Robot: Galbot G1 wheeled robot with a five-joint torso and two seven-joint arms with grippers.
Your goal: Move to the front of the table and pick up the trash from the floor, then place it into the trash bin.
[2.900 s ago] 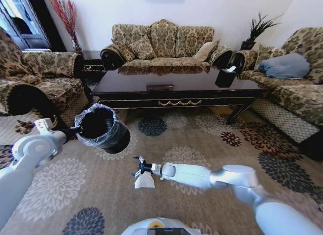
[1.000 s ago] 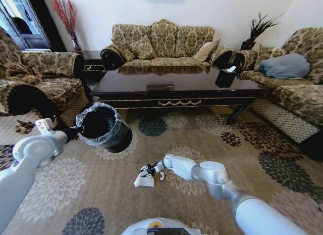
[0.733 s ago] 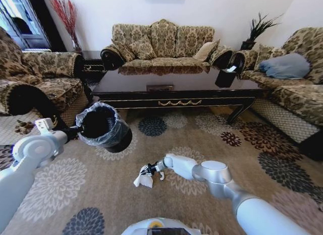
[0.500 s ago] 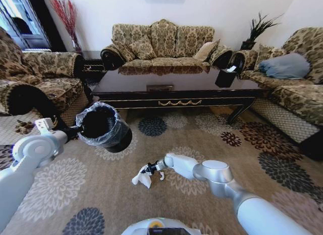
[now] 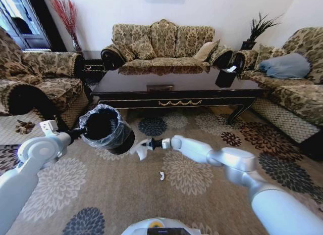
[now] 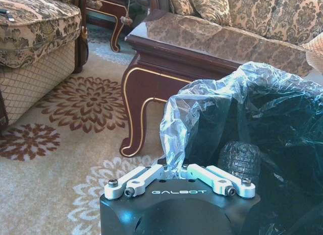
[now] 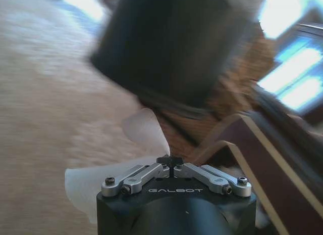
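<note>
"GALBOT" is printed on both wrist housings. The right end effector (image 5: 148, 143) is clamped on the white tissue (image 5: 139, 149), held off the carpet just beside the trash bin (image 5: 107, 128). The left end effector (image 6: 174, 170) pinches the bin's plastic liner. A tiny white scrap (image 5: 161, 175) lies on the carpet before the coffee table (image 5: 176, 91).

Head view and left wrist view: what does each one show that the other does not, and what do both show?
Head view alone: the right gripper with its jaws shut on the tissue, held off the floor beside the bin; a white scrap on the carpet; the sofa behind the table.

Left wrist view alone: the left gripper close up, jaws pinching the bag at the bin's rim; a curved gold-trimmed table leg.

Both: the black bin with its bag, the table, the floral carpet.
</note>
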